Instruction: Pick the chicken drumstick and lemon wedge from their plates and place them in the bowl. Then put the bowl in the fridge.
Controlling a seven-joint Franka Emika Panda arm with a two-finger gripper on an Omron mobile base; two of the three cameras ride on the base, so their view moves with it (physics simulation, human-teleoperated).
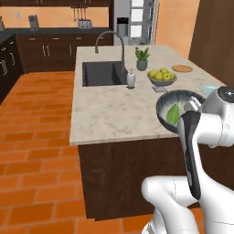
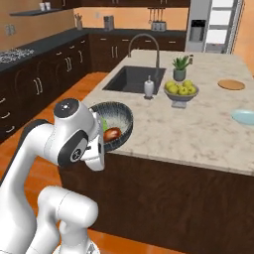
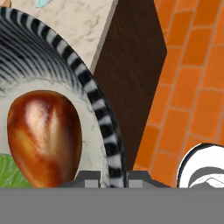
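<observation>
Kitchen of orange walls, brick-red floor tiles and dark cabinets, with a pale marble island counter [image 2: 198,129] in the middle. Just off that counter's near edge the bowl [image 2: 118,124] hangs in the air, dark and ribbed outside, pale speckled grey inside, its rim striped black and white in the hand view. Inside lie the chicken drumstick [image 3: 43,135], glossy reddish-brown with a rounded meaty end, and the lemon wedge [image 1: 173,114], a flat green leaf-like sliver. The gripper [image 3: 111,177] is pinched on the bowl's rim, one finger inside the wall and one outside.

Farther out on the counter are the pale blue plate [image 2: 244,117] near the right edge, the tan wooden plate [image 2: 231,85] behind it, a footed fruit bowl [image 2: 181,93] of yellow-green fruit, a potted plant [image 2: 180,68], a soap dispenser [image 2: 149,87] and the sink [image 2: 134,79] with its arched tap. The fridge [image 2: 213,25], brushed steel with a dark dispenser panel, stands beyond the island's far end.

Judged risk: a thin rim grip on a deep, loaded bowl could let it pivot or slip during the drive to the fridge, and the smooth drumstick would roll and spill over the floor
</observation>
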